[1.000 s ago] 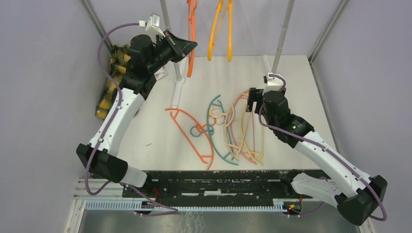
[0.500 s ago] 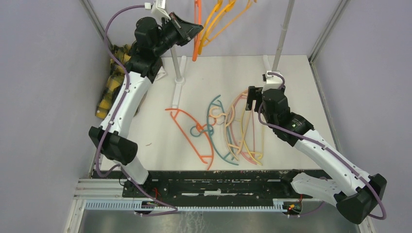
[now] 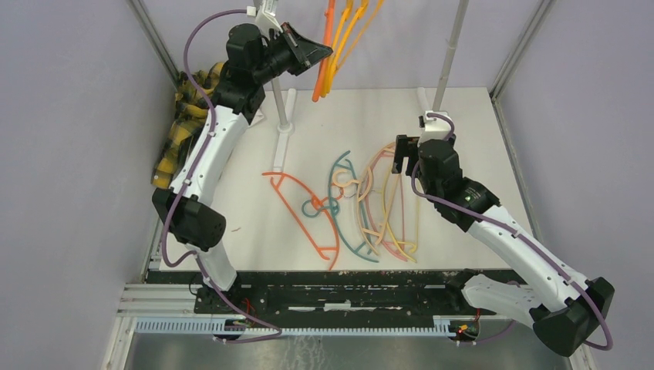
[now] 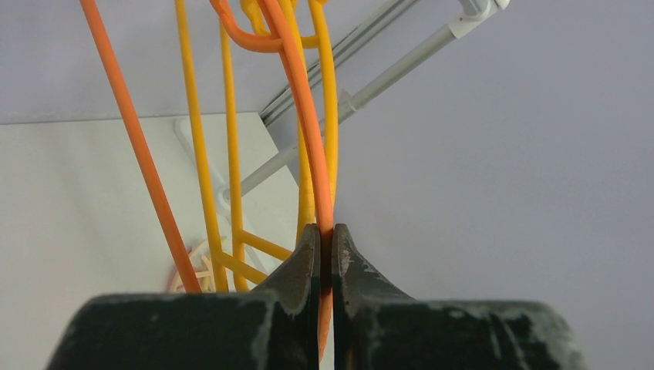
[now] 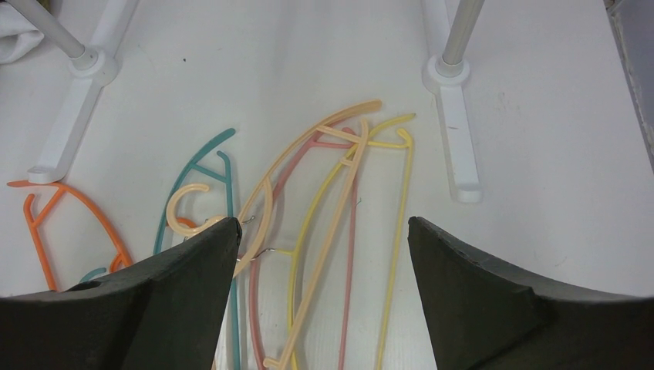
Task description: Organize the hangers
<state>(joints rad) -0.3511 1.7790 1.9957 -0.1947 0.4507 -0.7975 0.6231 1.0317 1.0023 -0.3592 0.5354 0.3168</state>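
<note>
My left gripper point(image 3: 324, 54) is raised at the back, shut on an orange hanger point(image 3: 327, 42). In the left wrist view the jaws point(image 4: 325, 231) pinch the orange hanger's bar point(image 4: 308, 131), with yellow-orange hangers point(image 4: 197, 154) right beside it. These yellow-orange hangers point(image 3: 351, 31) hang tilted at the top edge. On the table lie an orange hanger point(image 3: 305, 212), a teal one point(image 3: 343, 223), and pink, peach and pale yellow ones point(image 3: 389, 208) tangled together. My right gripper point(image 3: 399, 158) is open and empty, high above the pile's far end point(image 5: 324, 231).
A yellow-and-black plaid shirt point(image 3: 185, 131) lies at the left wall. Two grey upright poles point(image 3: 279, 100) point(image 3: 450, 62) stand on white feet point(image 5: 455, 146) point(image 5: 65, 131) behind the pile. Frame posts line both side walls.
My left arm has lifted and swung right with the orange hanger, bringing it against the yellow-orange hangers, which now hang tilted. The right arm has not moved.
</note>
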